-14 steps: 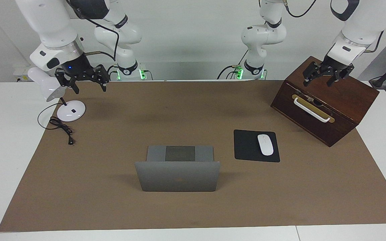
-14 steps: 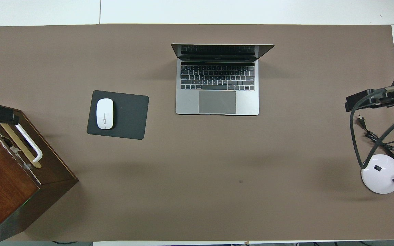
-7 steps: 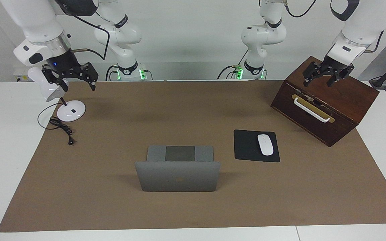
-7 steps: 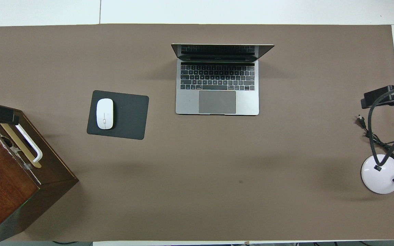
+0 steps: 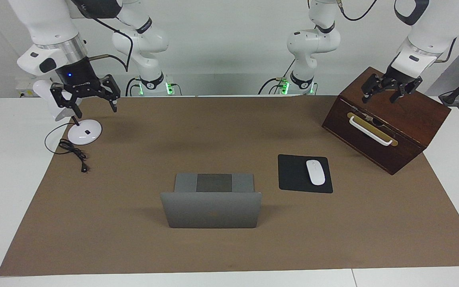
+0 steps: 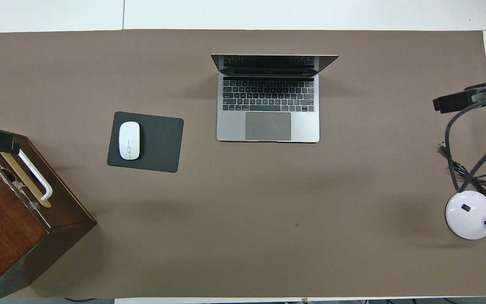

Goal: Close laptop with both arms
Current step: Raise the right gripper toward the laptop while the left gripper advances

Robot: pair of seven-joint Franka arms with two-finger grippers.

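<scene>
Approach not begun: the laptop (image 5: pixel 212 205) stands open; the left gripper (image 5: pixel 390 90) and right gripper (image 5: pixel 85 99), apparently empty with fingers spread, are well apart from it and must reach its lid.

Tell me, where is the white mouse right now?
The white mouse lies on the black mouse pad, beside the open laptop, toward the left arm's end of the table.

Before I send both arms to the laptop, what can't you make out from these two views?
- Laptop screen: the facing view shows only the lid's back; the overhead view sees it edge-on, so on or off is unclear.
- Left gripper: the overhead view's edge cuts it off over the wooden box.
- Right gripper: the overhead view's edge cuts off all but a dark tip.
- Desk lamp head: partly hidden by the right gripper in the facing view, cropped in the overhead view.
</scene>
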